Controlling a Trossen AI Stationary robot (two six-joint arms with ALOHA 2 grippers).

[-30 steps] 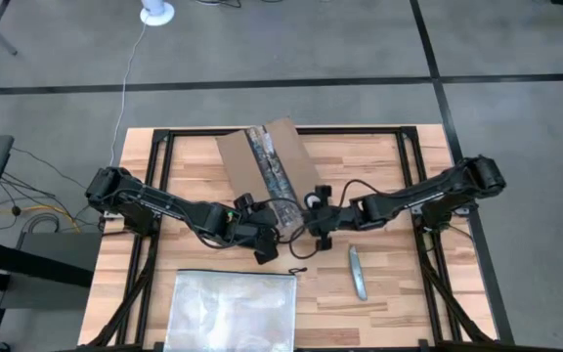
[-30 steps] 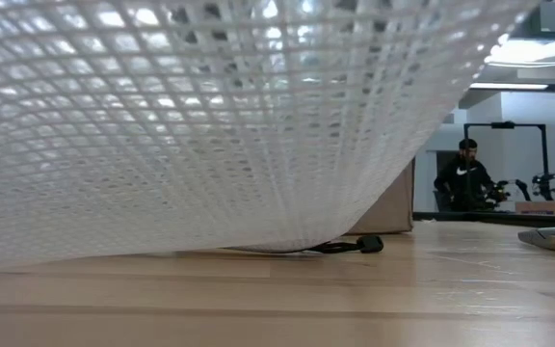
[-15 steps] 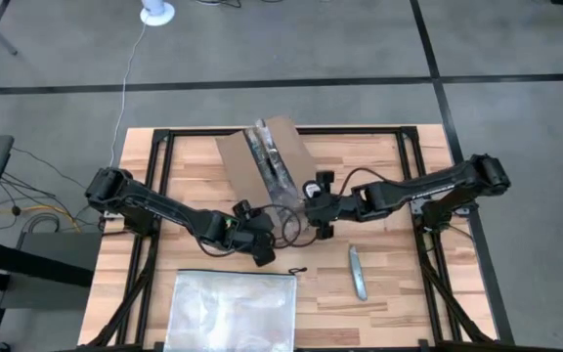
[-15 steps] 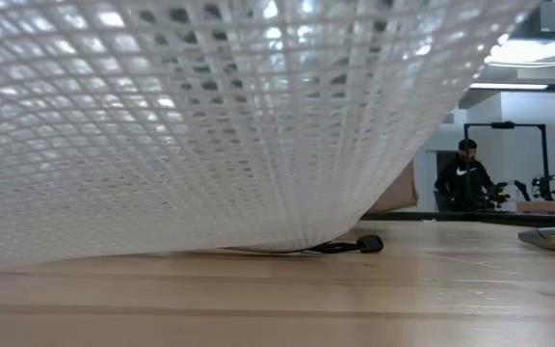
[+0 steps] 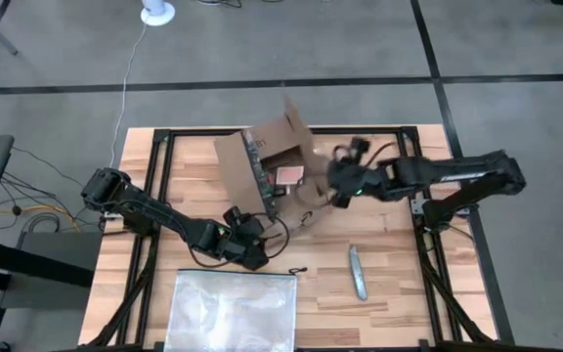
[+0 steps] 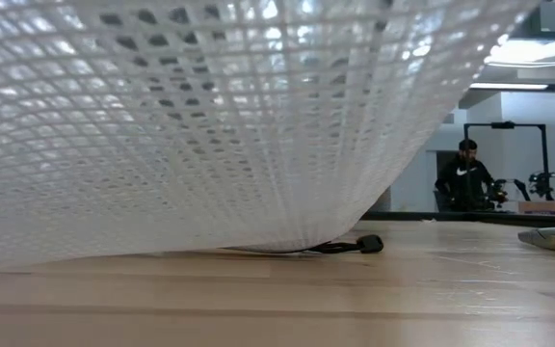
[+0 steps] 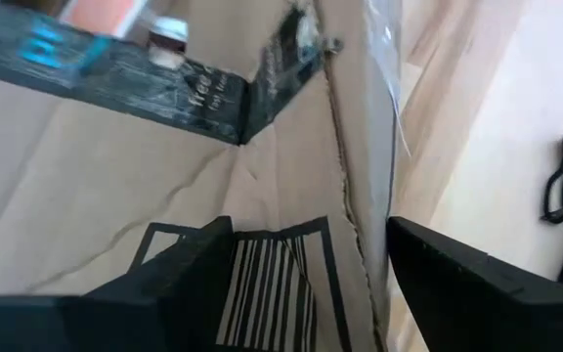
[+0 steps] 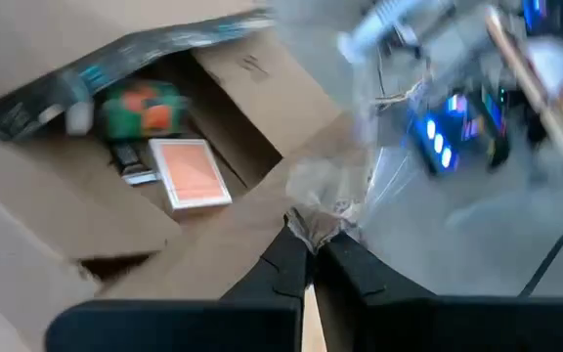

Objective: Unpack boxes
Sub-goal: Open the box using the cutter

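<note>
- Cardboard box (image 5: 262, 161) sat at the upper middle of the table (image 5: 389, 293) in the high view, brown and corrugated, its flaps spread open.
- Inside it, the right wrist view showed a pinkish flat item (image 8: 192, 173) and a green and orange bundle (image 8: 143, 108), with a strip of dark printed tape (image 8: 86, 73) along one flap.
- Right gripper (image 5: 323, 188) was at the box's right edge in the high view; in its wrist view the fingers (image 8: 283, 256) were pinched together on a crumpled end of clear tape (image 8: 321, 223) at a flap.
- Left gripper (image 5: 252, 249) lay lower centre in the high view, just below the box; its wrist view showed the fingers (image 7: 457, 269) held apart, close against the box wall with the barcode label (image 7: 272, 284) between them.
- Clear plastic zip bag (image 5: 231, 311) lay at the bottom centre of the high view.
- Grey flat tool (image 5: 358, 272) rested to the right of the bag, apart from it.
- Low view was mostly filled by the bag's white mesh, with a person (image 6: 465, 178) far off at the right.
</note>
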